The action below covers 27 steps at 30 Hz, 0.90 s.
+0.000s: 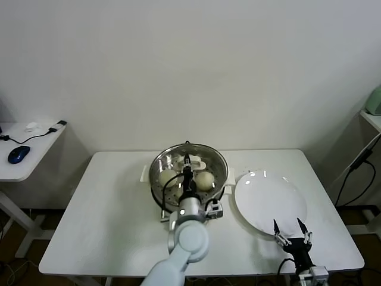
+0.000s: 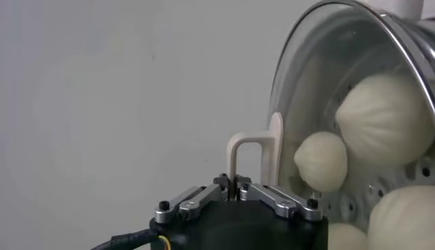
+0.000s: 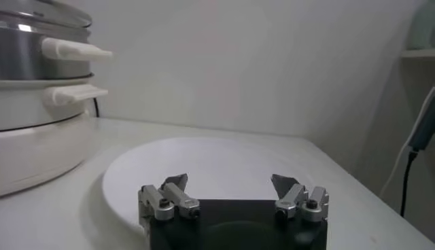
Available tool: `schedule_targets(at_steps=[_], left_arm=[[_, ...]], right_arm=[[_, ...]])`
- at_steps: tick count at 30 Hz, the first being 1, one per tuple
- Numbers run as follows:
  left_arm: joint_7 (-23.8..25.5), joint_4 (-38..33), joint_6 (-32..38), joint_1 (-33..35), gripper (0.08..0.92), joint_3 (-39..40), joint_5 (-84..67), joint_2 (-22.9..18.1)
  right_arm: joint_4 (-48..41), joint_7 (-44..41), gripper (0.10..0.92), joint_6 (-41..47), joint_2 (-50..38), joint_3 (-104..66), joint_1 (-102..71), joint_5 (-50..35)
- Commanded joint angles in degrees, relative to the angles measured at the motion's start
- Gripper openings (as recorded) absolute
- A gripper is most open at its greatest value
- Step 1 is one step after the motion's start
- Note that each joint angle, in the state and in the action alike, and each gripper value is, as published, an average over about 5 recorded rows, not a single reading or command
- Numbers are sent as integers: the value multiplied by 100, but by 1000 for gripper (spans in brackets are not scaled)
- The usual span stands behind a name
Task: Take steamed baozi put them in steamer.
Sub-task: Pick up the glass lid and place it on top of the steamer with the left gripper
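The steamer [image 1: 156, 189] stands at the middle of the white table, and its steel wall also shows in the right wrist view [image 3: 27, 47]. The round glass lid [image 1: 214, 162] lies over it. Cream-white baozi [image 1: 167, 177] [image 1: 204, 180] sit inside under the glass; the left wrist view shows them through the lid [image 2: 387, 115] [image 2: 321, 161]. My left gripper [image 1: 186, 162] [image 2: 237, 189] is shut on the lid's white handle [image 2: 248, 151]. My right gripper [image 1: 292, 229] [image 3: 231, 185] is open and empty, low over the near edge of the bare white plate [image 1: 271, 199] [image 3: 204, 166].
The plate lies just right of the steamer. Part of my left arm's wrist shows at the steamer's front right. A side desk [image 1: 27, 149] with a blue mouse [image 1: 18, 154] stands to the left. A shelf with hanging cables [image 1: 357, 167] stands to the right.
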<state>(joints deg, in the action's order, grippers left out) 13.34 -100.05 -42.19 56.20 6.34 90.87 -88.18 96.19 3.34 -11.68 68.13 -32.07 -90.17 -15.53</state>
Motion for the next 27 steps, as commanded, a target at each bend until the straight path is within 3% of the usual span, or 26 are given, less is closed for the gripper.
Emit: schedule_targets(at_steps=[1, 14, 27], left_arm=[[-128, 211, -176, -43, 139, -102, 54, 31], [-139, 133, -11, -5, 152, -37, 99, 96], [179, -1223, 71, 340, 508, 192, -623, 738]], right_arm=[[-61, 3, 823, -107, 31, -10, 9, 19], [-76, -18, 823, -199, 79, -3, 0, 163], [7, -13, 823, -10, 26, 124, 47, 169]])
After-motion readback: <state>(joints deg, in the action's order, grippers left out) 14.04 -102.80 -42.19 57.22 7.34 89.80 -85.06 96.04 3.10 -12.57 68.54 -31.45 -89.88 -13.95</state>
